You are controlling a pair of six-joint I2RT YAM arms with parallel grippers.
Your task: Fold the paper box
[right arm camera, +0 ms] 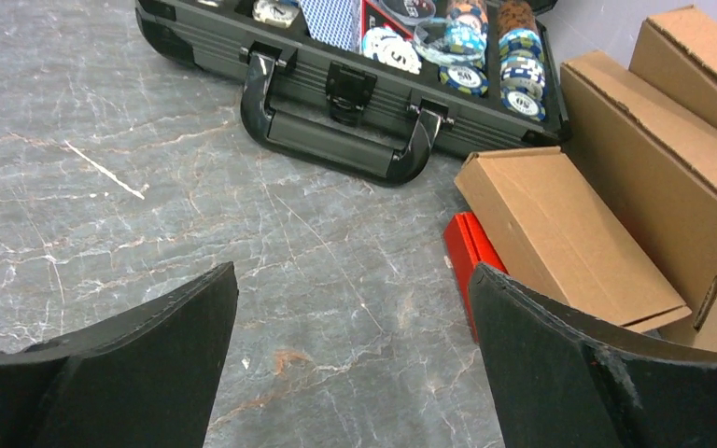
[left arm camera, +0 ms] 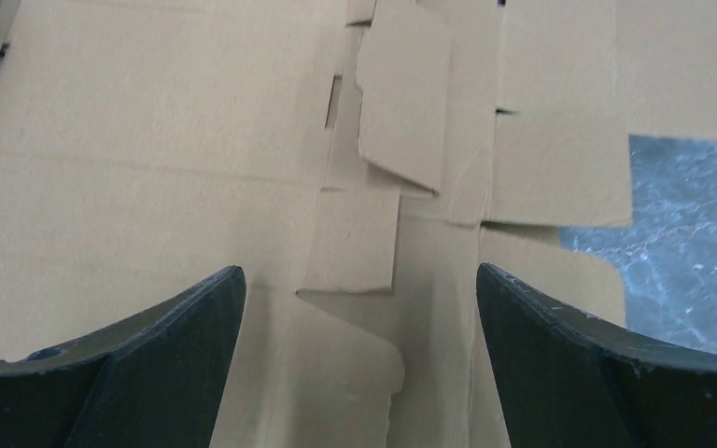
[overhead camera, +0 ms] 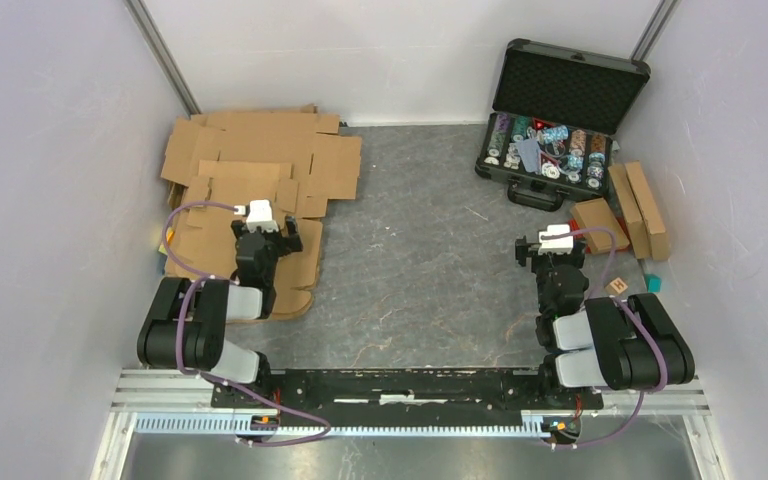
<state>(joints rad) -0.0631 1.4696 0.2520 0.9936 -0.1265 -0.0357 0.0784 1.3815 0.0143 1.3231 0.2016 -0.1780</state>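
Hovering over the flat blanks: one sheet to be taken cleanly

The flat box blanks are lying in an overlapping pile at the far left of the table, unfolded, and none has been brought to the open middle. The step in hand is judged to be the picking of a single blank. It would be done best if only the topmost sheet were pinched, at a free flap or an outer edge rather than on a broad panel, where nothing can be gripped. A loose flap just ahead of the fingers, lying a little skewed, looks a likely place. The sheets beneath may be dragged along, so a slow lift is advised, and the sheet should be set down between the arms where both can reach it.

The left gripper is held released, its jaws spread wide, above the near part of the pile and pointed toward the far side; nothing is grasped. The arm is folded back on itself close to its base. The right gripper is likewise released and empty, held over bare table at the right and aimed at the chip case and the folded boxes, well apart from the blanks.
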